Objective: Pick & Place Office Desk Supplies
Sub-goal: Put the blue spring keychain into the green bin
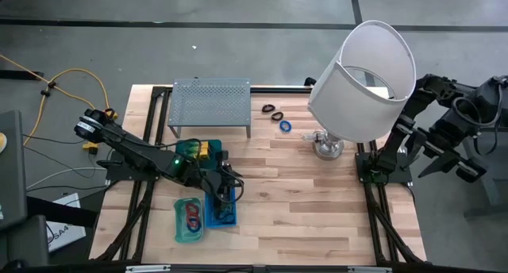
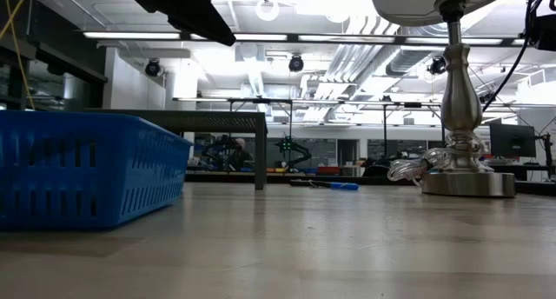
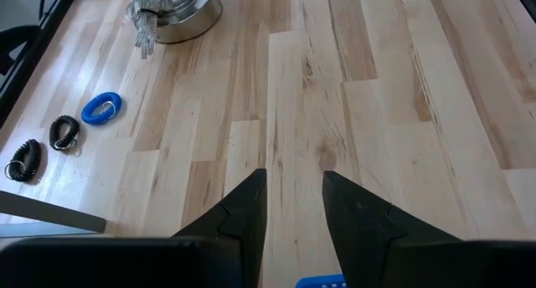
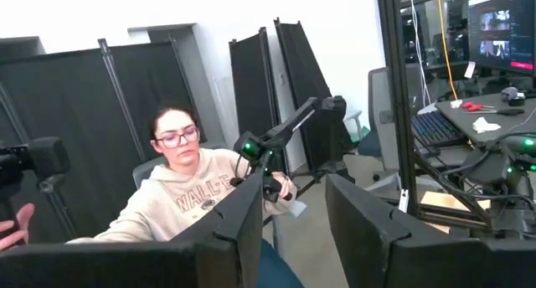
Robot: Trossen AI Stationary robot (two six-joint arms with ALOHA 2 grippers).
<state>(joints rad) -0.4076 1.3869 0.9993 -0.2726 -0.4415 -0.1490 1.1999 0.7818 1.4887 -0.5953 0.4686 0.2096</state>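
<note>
Loose supplies lie on the wooden table by the rack's right end: two black loops [image 1: 272,112] and a blue ring [image 1: 285,125], seen again in the left wrist view as the blue ring [image 3: 101,108] and both black loops [image 3: 64,131]. Red and blue rings lie in a green tray [image 1: 188,220]. Yellow packets sit in another green tray [image 1: 194,150]. My left gripper [image 3: 293,213] hovers open over the blue tray [image 1: 221,211], with nothing between its fingers. My right gripper [image 4: 289,213] is open, raised beyond the table's right edge and pointing out into the room.
A grey perforated rack [image 1: 210,102] stands at the far edge. A lamp with a big white shade [image 1: 363,78] and a metal base [image 1: 327,146] stands far right, its cord bundled at the base. Bare wood lies in the middle and near right. A person [image 4: 193,187] sits beyond the table.
</note>
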